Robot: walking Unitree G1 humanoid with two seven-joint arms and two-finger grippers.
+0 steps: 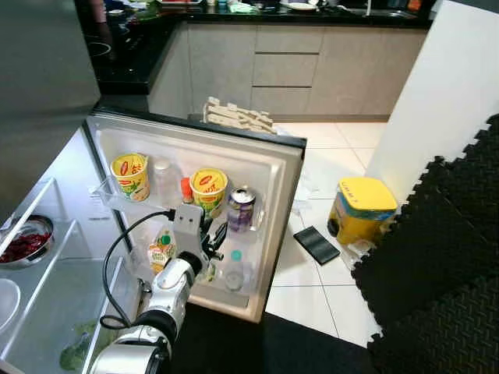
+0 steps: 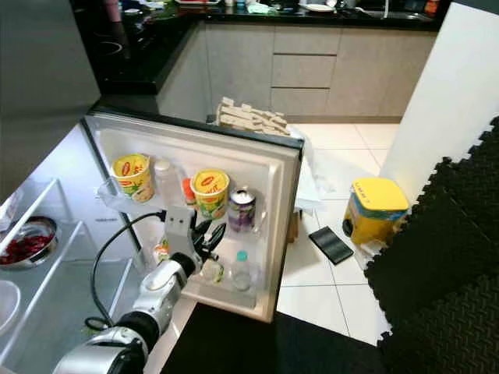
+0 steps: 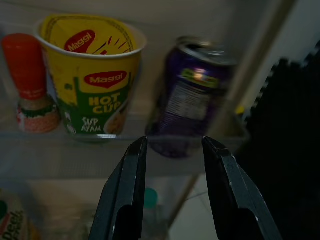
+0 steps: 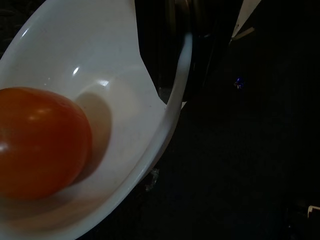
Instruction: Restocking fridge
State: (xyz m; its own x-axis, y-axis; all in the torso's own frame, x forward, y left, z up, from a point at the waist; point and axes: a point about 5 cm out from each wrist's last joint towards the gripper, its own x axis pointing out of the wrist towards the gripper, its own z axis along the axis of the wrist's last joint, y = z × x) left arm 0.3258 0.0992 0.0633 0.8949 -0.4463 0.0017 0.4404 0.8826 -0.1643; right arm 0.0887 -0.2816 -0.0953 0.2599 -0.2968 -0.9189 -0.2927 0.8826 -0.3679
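The fridge door (image 1: 282, 167) stands open, facing up at me. Its upper shelf holds two yellow Maggi cups (image 1: 208, 189) (image 1: 131, 175), a small red-capped bottle (image 1: 186, 191) and a purple can (image 1: 241, 209). My left gripper (image 1: 217, 234) hovers just before that shelf, open and empty. In its wrist view the fingers (image 3: 131, 175) point at the purple can. The lower shelf carries a teal-capped water bottle (image 1: 235, 269) and a green drink carton (image 1: 161, 249). The right wrist view shows a white bowl (image 4: 125, 75) with a red tomato (image 4: 40, 140) in it.
Inside the fridge at my left, a metal bowl of red food (image 1: 25, 243) sits on a glass shelf. On the tiled floor lie a yellow bin (image 1: 362, 206) and a dark pad (image 1: 316, 244). Black foam mats (image 1: 444, 257) cover the right side.
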